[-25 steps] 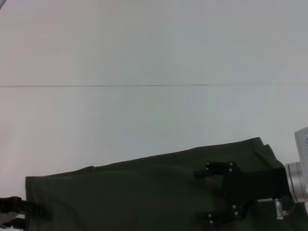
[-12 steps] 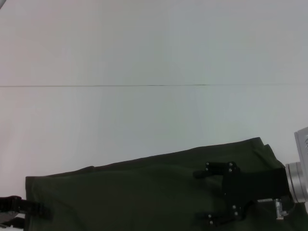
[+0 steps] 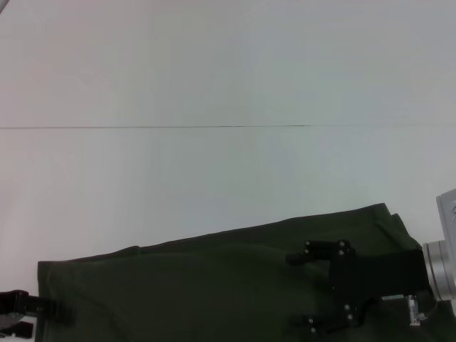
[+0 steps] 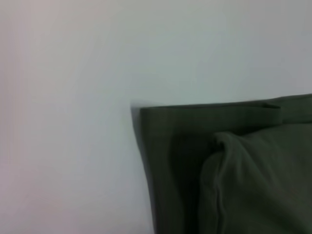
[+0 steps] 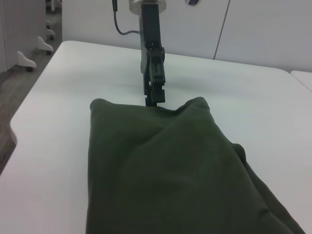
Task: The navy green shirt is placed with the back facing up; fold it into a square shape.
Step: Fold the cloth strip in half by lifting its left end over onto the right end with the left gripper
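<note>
Just one navy green shirt (image 3: 214,285), folded.

bright, even light; left wrist view blurred.

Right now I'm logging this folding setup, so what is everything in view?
Shirt: one, dark olive green, folded into a long band, lying on the near part of the table and running from the robot's left to its right.
Table: one, white, with a thin seam line across it.
Cabinets or wall panels: pale, behind the table in the right wrist view.
Left gripper: one, black, at the shirt's left end; the grip on the cloth cannot be made out.
Right gripper: one, black, fingers spread apart, over the right part of the shirt.
</note>
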Controlling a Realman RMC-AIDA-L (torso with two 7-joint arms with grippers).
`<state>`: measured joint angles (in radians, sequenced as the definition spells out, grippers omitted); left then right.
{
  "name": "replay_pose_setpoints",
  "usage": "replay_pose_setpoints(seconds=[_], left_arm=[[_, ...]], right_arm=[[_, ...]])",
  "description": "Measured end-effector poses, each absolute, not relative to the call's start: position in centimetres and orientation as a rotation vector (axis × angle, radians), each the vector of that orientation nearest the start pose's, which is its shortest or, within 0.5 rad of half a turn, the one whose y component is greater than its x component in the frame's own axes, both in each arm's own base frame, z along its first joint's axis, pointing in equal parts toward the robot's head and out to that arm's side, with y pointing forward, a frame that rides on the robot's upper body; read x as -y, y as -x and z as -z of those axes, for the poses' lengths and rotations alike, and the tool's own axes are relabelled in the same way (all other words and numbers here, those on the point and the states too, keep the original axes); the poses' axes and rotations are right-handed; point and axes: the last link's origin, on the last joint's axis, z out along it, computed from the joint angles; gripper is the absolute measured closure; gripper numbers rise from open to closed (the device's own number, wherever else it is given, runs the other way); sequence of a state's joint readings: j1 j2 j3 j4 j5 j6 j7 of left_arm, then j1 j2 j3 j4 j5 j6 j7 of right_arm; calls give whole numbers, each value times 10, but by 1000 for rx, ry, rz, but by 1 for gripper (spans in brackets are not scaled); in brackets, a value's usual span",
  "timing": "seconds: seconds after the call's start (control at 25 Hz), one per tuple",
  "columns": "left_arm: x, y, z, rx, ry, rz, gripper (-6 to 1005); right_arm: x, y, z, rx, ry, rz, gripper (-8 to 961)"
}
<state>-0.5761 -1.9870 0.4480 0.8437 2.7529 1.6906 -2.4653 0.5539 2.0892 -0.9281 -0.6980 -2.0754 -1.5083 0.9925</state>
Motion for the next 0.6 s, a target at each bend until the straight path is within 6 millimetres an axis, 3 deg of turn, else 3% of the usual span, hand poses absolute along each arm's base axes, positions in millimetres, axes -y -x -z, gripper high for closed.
replay_pose_setpoints(seconds=[0.6], left_arm=[[-308, 337, -65, 2041, 2096, -19, 53]], right_arm=[[-325, -249, 34, 127, 2952, -367, 28]])
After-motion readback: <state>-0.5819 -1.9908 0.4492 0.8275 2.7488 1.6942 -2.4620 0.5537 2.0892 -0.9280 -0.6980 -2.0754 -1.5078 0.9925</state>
